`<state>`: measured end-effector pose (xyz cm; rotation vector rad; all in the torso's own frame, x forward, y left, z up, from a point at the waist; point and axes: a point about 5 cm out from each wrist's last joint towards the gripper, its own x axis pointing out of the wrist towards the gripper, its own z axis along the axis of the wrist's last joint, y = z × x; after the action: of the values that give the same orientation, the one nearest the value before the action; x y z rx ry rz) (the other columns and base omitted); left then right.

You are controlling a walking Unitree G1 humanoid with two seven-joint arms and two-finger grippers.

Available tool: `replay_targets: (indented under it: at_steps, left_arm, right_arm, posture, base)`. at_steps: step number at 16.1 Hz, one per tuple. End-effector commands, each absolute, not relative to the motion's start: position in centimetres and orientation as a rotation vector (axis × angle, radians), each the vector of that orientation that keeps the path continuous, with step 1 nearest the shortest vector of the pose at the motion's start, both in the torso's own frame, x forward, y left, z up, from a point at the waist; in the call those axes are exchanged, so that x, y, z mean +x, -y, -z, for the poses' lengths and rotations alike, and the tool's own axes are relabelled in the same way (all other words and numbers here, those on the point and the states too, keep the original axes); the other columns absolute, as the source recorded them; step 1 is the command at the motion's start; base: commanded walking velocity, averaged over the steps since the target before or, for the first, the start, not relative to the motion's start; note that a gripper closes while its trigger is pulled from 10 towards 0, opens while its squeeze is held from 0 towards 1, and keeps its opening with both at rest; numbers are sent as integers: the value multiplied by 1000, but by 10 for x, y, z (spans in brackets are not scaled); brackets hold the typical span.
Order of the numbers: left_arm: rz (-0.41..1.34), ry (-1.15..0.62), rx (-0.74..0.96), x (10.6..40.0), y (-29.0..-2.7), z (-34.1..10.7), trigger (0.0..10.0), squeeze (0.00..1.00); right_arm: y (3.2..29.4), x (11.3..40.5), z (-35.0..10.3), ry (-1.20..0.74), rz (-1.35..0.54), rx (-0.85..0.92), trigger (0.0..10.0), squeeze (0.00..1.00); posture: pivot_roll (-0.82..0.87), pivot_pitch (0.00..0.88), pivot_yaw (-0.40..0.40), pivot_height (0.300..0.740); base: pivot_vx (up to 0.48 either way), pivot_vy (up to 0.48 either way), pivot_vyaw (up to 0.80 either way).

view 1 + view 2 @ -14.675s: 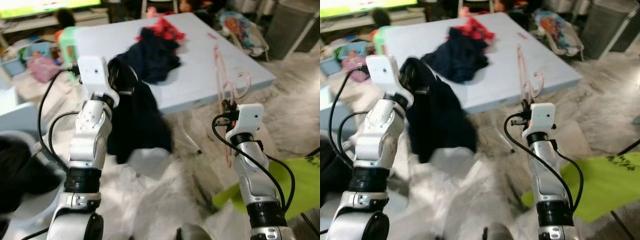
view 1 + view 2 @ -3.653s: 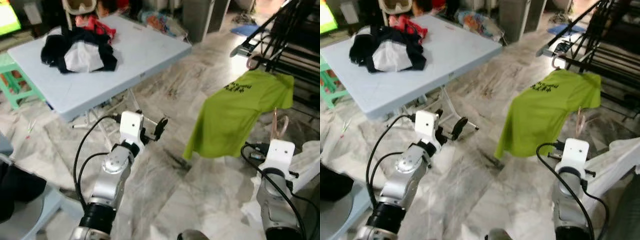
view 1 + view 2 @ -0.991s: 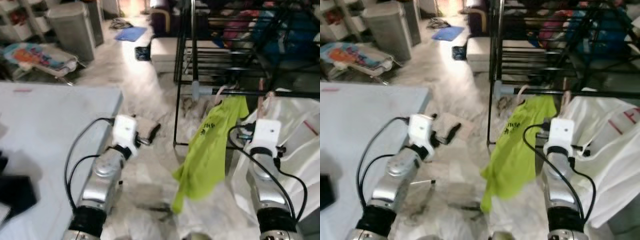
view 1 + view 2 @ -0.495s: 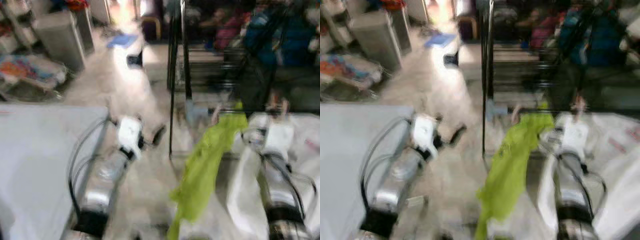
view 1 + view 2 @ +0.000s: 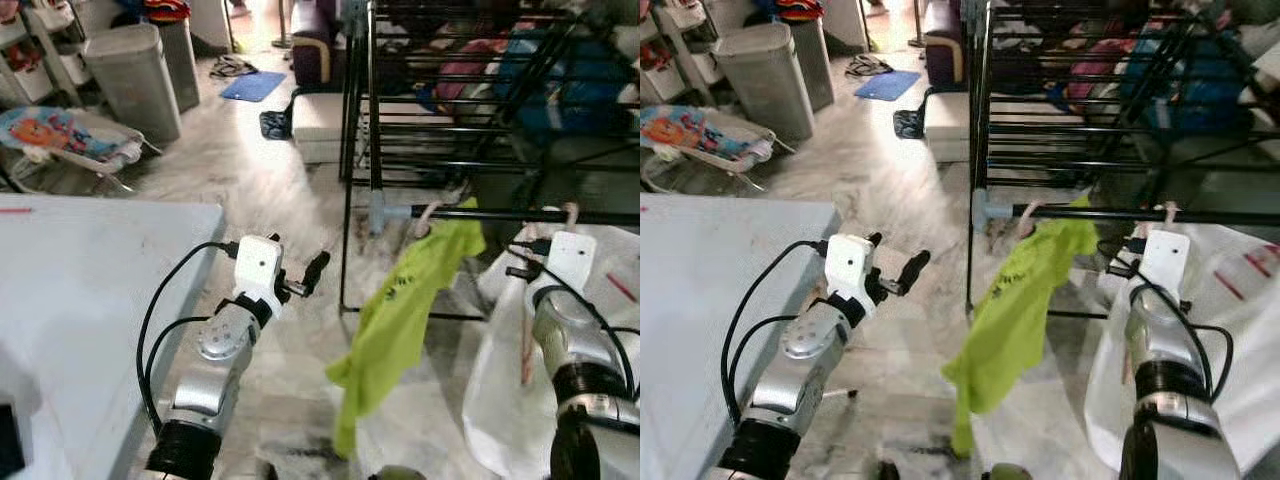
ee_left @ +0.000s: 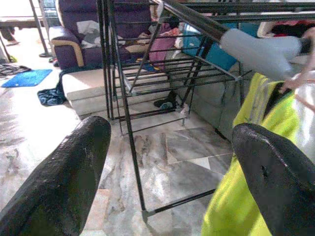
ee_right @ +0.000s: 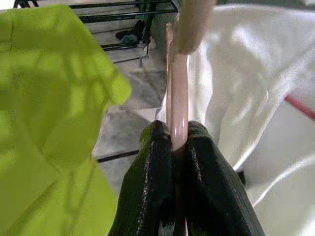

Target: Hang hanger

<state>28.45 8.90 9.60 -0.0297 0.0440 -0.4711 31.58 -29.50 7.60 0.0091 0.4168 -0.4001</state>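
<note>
right wrist view shows the right gripper point(image 7: 178, 147) with jaws clamped on the pink hanger point(image 7: 177, 93), raised beside the black rail point(image 5: 520, 213) for hooking; left gripper point(image 6: 172, 162) jaws apart, idle, near the green shirt point(image 5: 400, 310).

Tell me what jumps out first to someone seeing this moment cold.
The lime green shirt hanging from the black rack rail grabs the eye, mid-scene. Beside it, the right gripper is shut on a bare pink hanger, up at the rail. The left gripper hovers open over the marble floor.
</note>
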Motion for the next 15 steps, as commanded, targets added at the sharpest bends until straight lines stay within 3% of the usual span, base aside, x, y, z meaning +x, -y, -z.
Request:
replay_targets:
  at_steps: [1,2,3,4,7,12,15]
  left_arm:
    - [457,-36,-16,284,-92,-99,10000,0]
    - [456,-38,-16,283,-91,-99,10000,0]
    - [455,-39,-18,282,-91,-98,10000,0]
    - [448,-40,-16,282,-91,-97,10000,0]
    - [429,-65,0,282,-88,-93,10000,0]
    - [442,-77,3,281,-82,-90,10000,0]
    - [440,-75,6,282,-84,-91,10000,0]
  right_arm:
    - [295,310,-62,-495,390,41,10000,0]
    - [294,309,-60,-499,384,68,10000,0]
    - [291,308,-58,-500,370,90,10000,467]
    - [291,307,-57,-492,370,63,10000,1000]
    - [297,301,-64,-382,441,-80,10000,1000]
    - [290,291,-60,-336,477,-116,10000,1000]
    - [291,285,-75,-207,526,-170,10000,1000]
  posture:
    - [-15,0,7,740]
    - [-15,0,7,740]
    - [-11,0,2,740]
    - [-12,0,3,740]
    - [-14,0,8,740]
    - [-25,0,15,740]
    - [-24,0,15,740]
  base:
    - [0,0,0]
    - [0,0,0]
    - [0,0,0]
    - [0,0,0]
    - [0,0,0]
    - [0,0,0]
    - [0,0,0]
